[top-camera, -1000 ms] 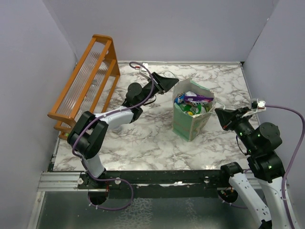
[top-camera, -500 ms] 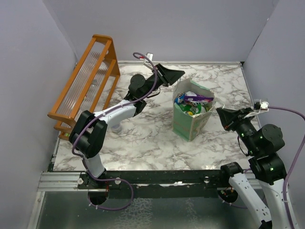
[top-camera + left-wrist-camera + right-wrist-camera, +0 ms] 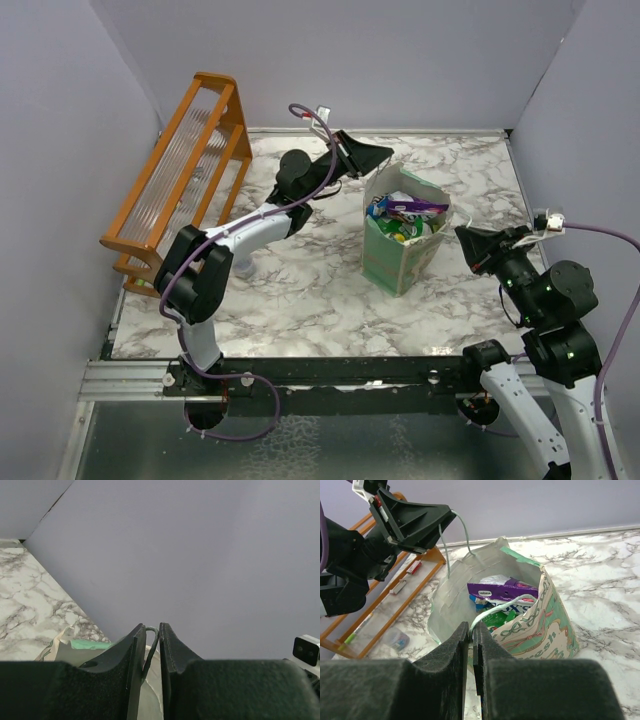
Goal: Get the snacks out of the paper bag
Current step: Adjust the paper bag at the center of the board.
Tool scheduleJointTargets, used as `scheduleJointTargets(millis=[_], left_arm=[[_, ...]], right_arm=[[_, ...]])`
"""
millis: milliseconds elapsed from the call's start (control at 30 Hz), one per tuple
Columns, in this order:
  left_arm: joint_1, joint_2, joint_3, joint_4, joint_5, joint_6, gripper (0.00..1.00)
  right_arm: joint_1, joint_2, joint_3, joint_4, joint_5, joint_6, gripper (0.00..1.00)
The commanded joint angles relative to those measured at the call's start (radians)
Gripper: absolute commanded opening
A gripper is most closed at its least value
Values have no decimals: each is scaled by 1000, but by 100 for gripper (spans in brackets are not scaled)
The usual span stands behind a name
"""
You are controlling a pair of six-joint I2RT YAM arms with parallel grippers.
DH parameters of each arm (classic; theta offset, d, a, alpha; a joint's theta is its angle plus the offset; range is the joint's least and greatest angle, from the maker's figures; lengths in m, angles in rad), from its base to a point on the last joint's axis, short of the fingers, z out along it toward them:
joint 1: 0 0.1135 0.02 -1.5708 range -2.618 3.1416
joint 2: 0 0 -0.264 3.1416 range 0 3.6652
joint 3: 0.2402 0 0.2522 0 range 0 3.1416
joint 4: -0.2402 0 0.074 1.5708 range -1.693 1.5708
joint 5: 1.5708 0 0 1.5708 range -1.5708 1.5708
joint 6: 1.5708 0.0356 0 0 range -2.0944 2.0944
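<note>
- From above: shows the bag [image 3: 395, 262] upright on the marble table [image 3: 300, 290], mouth open, with the snacks [image 3: 405, 213] all inside. Shows the orange rack [image 3: 180, 170] well apart at the left edge.
- Same view: places the left gripper [image 3: 386, 153] just over the bag's far-left rim and the right gripper [image 3: 460, 237] at its right rim. Too small there to tell how either pair of jaws stands.
- Left wrist only: shows jaws almost together, pinching the thin loop of the left handle [image 3: 153, 648]. Catches a bit of bag rim below, and no snacks.
- Right wrist only: shows its own jaws nearly closed, gripping the right handle [image 3: 506, 601], which arcs down into the slit. Also shows the left handle lifted to the other gripper.
- Right wrist again: looks into the bag, with a purple packet [image 3: 505, 589] lying across the top and a green packet [image 3: 501, 615] beneath it.
- Reads "OXS" in dark letters on a pale band above the green packet and "resh" on the bag's printed side. Small white label on the purple packet, too small to read.
</note>
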Motion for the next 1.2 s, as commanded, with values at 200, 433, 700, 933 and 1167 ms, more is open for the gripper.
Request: scheduleJointTargets(millis=[200, 433, 700, 933, 1167], left_arm=[[4, -71, -15, -95, 148, 132, 34], [4, -72, 64, -307, 239, 282, 40], [14, 27, 241, -302, 405, 275, 37], [19, 102, 301, -187, 474, 150, 20], [56, 48, 271, -71, 484, 57, 6]], right_arm=[[7, -15, 37, -26, 23, -10, 11], [7, -14, 27, -17, 15, -5, 11], [7, -10, 16, -15, 10, 0, 11], [7, -9, 6, -11, 6, 3, 11], [7, -9, -3, -22, 11, -13, 11]])
